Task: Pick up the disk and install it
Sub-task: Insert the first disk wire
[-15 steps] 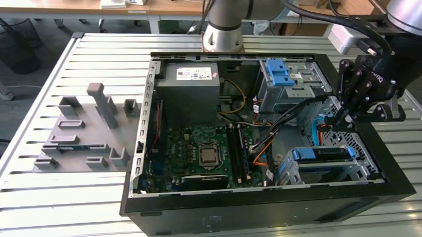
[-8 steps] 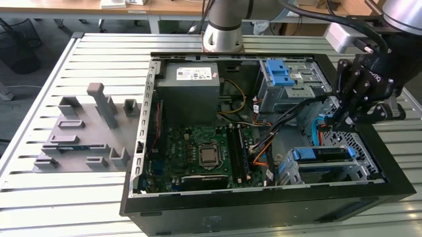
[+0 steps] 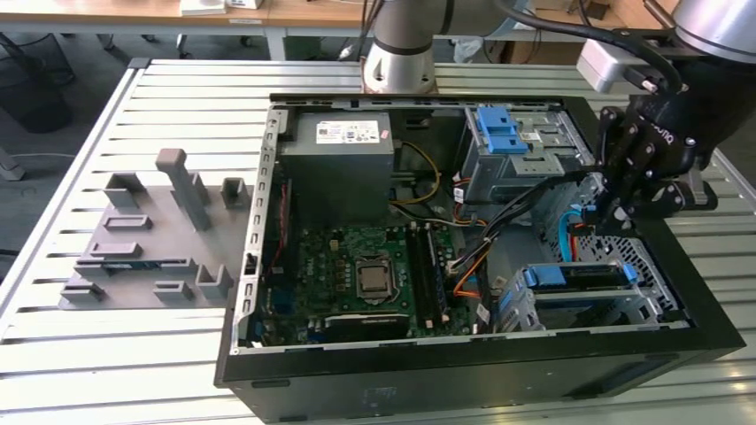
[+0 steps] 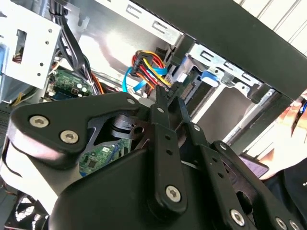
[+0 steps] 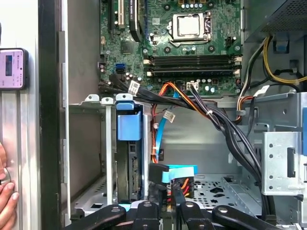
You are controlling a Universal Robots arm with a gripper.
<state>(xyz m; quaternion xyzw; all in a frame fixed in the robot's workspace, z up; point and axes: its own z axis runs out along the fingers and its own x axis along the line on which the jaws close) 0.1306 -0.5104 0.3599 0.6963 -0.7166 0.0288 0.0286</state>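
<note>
One robot arm reaches into an open computer case (image 3: 473,376) that lies on its side on a slatted metal table (image 3: 71,354). In the exterior view the gripper (image 3: 599,215) hangs inside the case at that view's right, just above the lower drive cage (image 3: 644,297). The disk (image 3: 575,276) sits in that cage with its blue carrier frame facing up, apart from the gripper. In the first wrist view the disk (image 5: 129,170) stands on edge in the cage (image 5: 108,143), under a blue latch (image 5: 128,125). The gripper (image 5: 165,191) is just beside it, at a bundle of red, yellow and orange wires (image 5: 184,184) with a black connector (image 5: 158,173). In the second wrist view the gripper (image 4: 168,98) has its two fingers (image 4: 160,103) drawn close together, with only a narrow slit between them. Their tips are right at the coloured wires (image 4: 148,64); whether they pinch a wire I cannot tell. A green motherboard (image 3: 354,274) fills the case's middle, with a grey power supply (image 3: 336,146) behind it. A grey moulded fixture (image 3: 148,239) rests on the table at the exterior view's left. A person's hand (image 5: 5,201) shows beside the case wall.
</note>
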